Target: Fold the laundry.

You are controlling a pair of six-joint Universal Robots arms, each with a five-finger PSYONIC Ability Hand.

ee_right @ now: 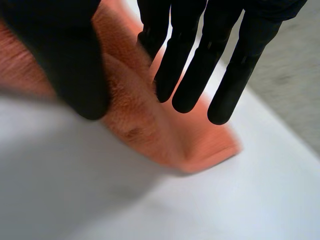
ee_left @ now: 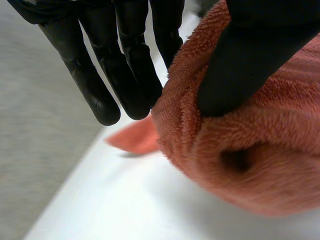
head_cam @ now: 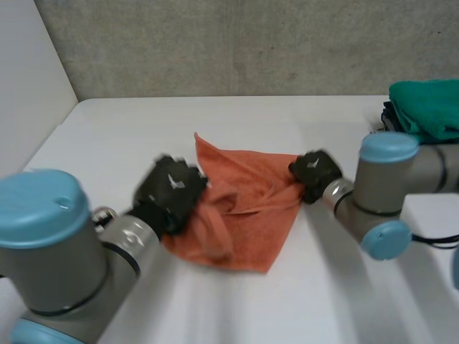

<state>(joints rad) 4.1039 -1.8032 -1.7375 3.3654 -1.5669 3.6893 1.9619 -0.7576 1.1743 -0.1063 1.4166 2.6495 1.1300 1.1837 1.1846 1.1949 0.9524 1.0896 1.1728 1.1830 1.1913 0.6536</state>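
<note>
Pinching the orange towel (head_cam: 247, 215) between thumb and straight fingers (ee_left: 131, 75): left hand (head_cam: 171, 188) at nine o'clock, right hand (head_cam: 314, 174) at three; white surface (head_cam: 215, 122), grey wall (head_cam: 251, 43), green cloths (head_cam: 430, 107) at two.

1. You've got the towel (head_cam: 244, 208) lying in the middle of the table (head_cam: 215, 122).
2. Your left hand (head_cam: 171, 188) pinches its left edge, your right hand (head_cam: 314, 174) its right corner.
3. A folded pile (head_cam: 429, 107) sits far right, well apart.

I see my left hand (ee_left: 131, 60) with straight fingers, thumb pinching the orange cloth (ee_left: 260, 155) against them, my right hand (ee_right: 192, 70) pinching likewise, both arms bent inward
</note>
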